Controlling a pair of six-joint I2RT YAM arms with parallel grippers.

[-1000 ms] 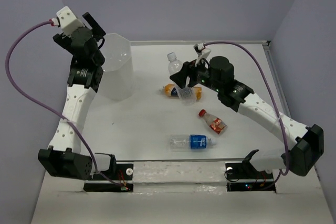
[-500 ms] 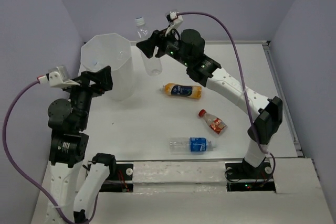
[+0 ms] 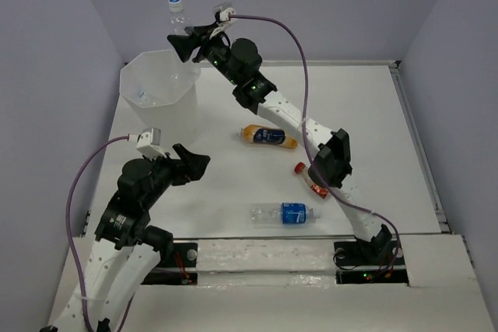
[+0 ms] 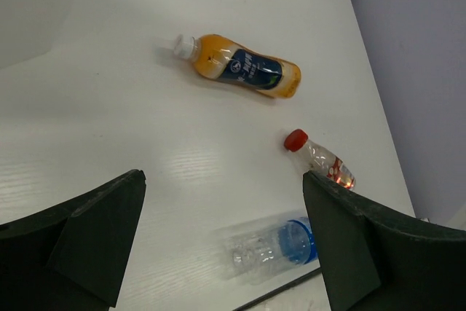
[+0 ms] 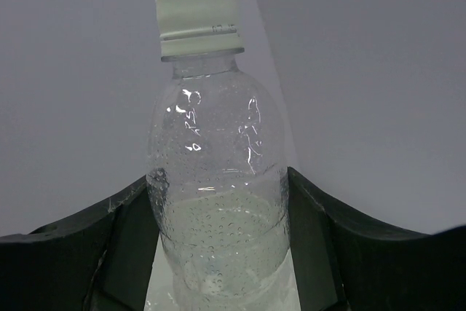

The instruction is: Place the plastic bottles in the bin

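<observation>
My right gripper [image 3: 180, 43] is shut on a clear unlabelled bottle [image 3: 178, 19] with a white cap and holds it upright above the far rim of the translucent white bin [image 3: 156, 103]. The bottle fills the right wrist view [image 5: 215, 180] between the two fingers. My left gripper [image 3: 194, 162] is open and empty, above the table near its left front. An orange bottle [image 3: 269, 136], a red-capped bottle [image 3: 313, 180] and a blue-labelled bottle [image 3: 284, 212] lie on the table. All three show in the left wrist view: orange [image 4: 240, 67], red-capped [image 4: 320, 158], blue-labelled [image 4: 280, 247].
Something small shows inside the bin at its left wall [image 3: 140, 96]; I cannot tell what it is. Purple walls stand close on the left, back and right. The table's front edge [image 3: 264, 240] runs just in front of the blue-labelled bottle.
My right gripper has carried the clear bottle from the table's middle up and left to above the bin. My left arm has swung back from the bin toward the table's front left.
</observation>
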